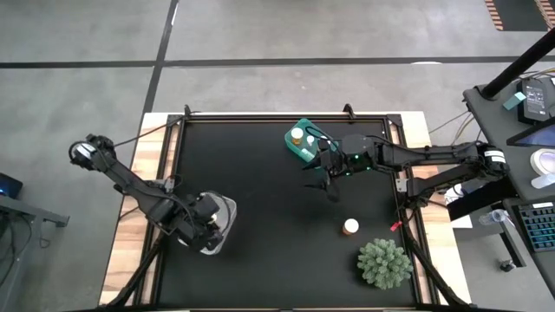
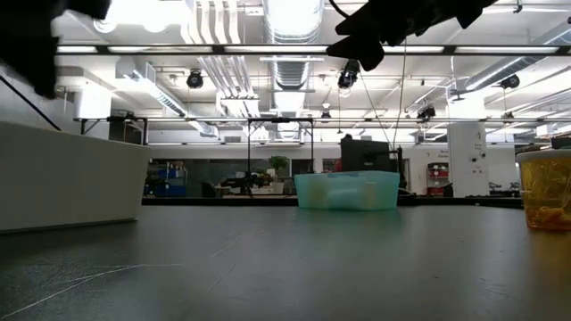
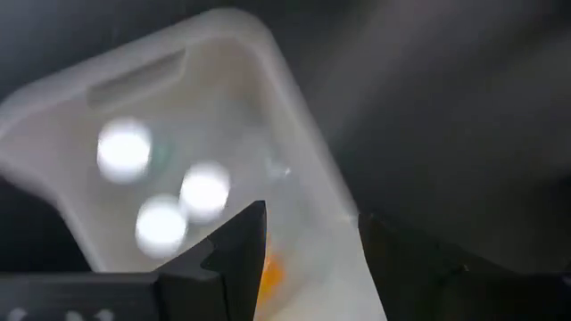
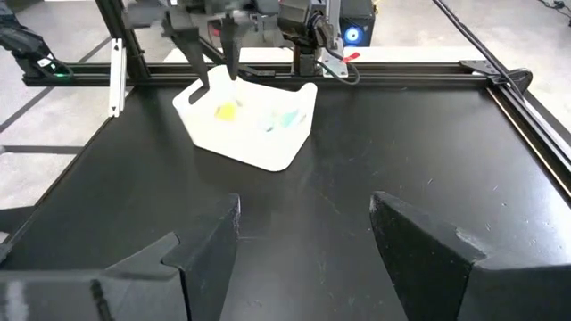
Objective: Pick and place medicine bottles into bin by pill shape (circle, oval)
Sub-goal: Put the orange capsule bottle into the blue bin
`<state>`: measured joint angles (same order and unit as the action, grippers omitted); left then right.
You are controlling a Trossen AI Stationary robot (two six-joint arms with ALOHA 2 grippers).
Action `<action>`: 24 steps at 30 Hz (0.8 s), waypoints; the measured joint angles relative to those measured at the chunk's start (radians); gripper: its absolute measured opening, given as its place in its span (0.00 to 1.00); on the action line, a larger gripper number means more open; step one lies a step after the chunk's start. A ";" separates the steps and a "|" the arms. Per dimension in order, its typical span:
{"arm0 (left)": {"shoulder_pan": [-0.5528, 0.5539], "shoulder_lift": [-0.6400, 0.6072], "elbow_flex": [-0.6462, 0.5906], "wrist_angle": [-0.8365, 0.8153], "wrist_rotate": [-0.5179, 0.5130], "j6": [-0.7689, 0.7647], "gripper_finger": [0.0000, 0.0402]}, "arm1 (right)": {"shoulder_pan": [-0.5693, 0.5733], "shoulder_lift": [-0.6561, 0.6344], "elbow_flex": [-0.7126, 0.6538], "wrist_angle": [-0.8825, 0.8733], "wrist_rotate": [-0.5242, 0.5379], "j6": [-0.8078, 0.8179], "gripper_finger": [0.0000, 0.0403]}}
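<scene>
- Release into the white bin (image 1: 227, 211) looks like the step in hand: the left gripper (image 3: 308, 259) hangs right over that bin at the tabletop's left side, jaws apart and empty, with one amber medicine bottle (image 3: 165, 183) lying inside beneath it.
- Right gripper (image 4: 303, 236) hovers mid-tabletop beside the teal bin (image 1: 301, 141), jaws apart, nothing between them; two bottles sit in that bin.
- One amber bottle (image 1: 350, 227) remains standing loose on the tabletop, near the green plant (image 1: 384, 263).
- Next move, as I judge it, calls for the right arm to reach down to that loose bottle and close on it, steering clear of the plant.
</scene>
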<state>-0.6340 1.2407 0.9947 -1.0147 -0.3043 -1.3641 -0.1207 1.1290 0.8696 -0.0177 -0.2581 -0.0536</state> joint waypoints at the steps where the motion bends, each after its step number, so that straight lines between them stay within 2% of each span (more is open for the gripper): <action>1: 0.008 0.000 0.016 0.012 -0.034 0.035 0.41 | 0.000 0.000 0.000 0.000 0.000 0.000 0.60; 6: 0.055 -0.001 0.071 0.175 -0.167 0.301 0.41 | 0.000 0.000 0.000 0.000 0.000 0.001 0.61; 11: 0.120 0.000 0.064 0.384 -0.179 0.584 0.41 | 0.000 0.000 0.000 -0.011 0.000 0.005 0.60; 16: 0.193 0.000 0.039 0.496 -0.176 0.792 0.41 | 0.000 -0.002 0.000 -0.074 0.001 0.055 0.60; 19: 0.231 0.000 0.032 0.534 -0.174 0.942 0.41 | 0.000 -0.018 0.002 -0.178 0.000 0.138 0.60; 24: 0.293 0.000 0.032 0.622 -0.169 1.201 0.41 | 0.000 -0.039 0.085 -0.531 0.000 0.332 0.59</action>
<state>-0.3408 1.2404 1.0264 -0.3932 -0.4732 -0.1632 -0.1203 1.0901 0.9547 -0.5486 -0.2584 0.2782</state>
